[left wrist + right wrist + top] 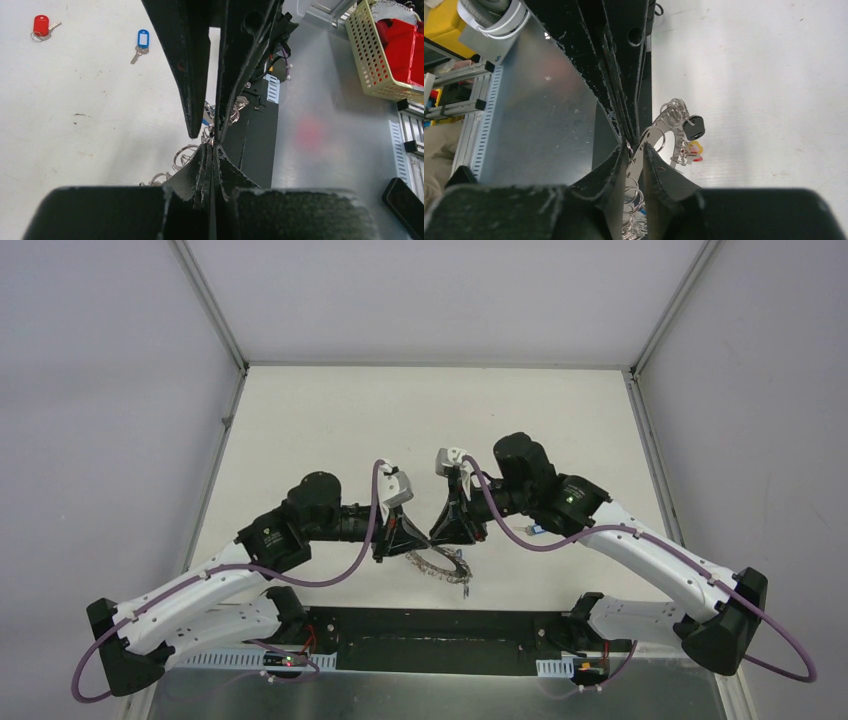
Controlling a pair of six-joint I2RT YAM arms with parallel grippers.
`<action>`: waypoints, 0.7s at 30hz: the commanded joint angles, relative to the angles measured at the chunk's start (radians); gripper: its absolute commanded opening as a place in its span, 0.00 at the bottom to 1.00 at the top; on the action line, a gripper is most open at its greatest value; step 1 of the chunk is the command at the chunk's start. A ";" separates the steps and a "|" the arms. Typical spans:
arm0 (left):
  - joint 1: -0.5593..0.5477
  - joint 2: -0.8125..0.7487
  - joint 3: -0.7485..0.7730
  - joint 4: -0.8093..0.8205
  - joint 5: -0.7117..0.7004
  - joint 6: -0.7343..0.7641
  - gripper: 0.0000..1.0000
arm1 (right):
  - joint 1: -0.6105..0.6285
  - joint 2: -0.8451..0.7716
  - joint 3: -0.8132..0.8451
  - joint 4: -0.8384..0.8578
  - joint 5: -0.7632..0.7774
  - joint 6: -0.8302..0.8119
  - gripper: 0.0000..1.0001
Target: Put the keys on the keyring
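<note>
The keyring (656,130) looks stiff, thin and slick, so grip its flat rim; it hangs tilted between your 2 grippers near the table's (330,440) front edge. Both arms reach inward, tips meeting. Your left gripper (212,143) is clenched on the rim, and your right gripper (635,148) straddles it, jaws slightly parted.

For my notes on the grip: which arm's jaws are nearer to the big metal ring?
Right. The right arm has the ring between its jaws; the left arm reaches only its edge with shut jaw tips.
</note>
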 commanded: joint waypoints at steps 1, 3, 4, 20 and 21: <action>-0.002 -0.064 -0.034 0.091 -0.031 0.014 0.00 | 0.003 -0.023 0.042 0.116 -0.011 0.030 0.28; -0.002 -0.094 -0.054 0.102 -0.043 0.017 0.00 | 0.003 -0.045 0.021 0.155 -0.006 0.039 0.39; -0.001 -0.110 -0.066 0.111 -0.049 0.019 0.00 | 0.003 -0.058 0.009 0.177 -0.003 0.044 0.42; -0.002 -0.395 -0.326 0.530 -0.052 0.212 0.00 | 0.000 -0.149 -0.122 0.418 -0.118 0.047 0.41; -0.001 -0.400 -0.334 0.552 -0.051 0.217 0.00 | 0.001 -0.152 -0.130 0.443 -0.131 0.053 0.40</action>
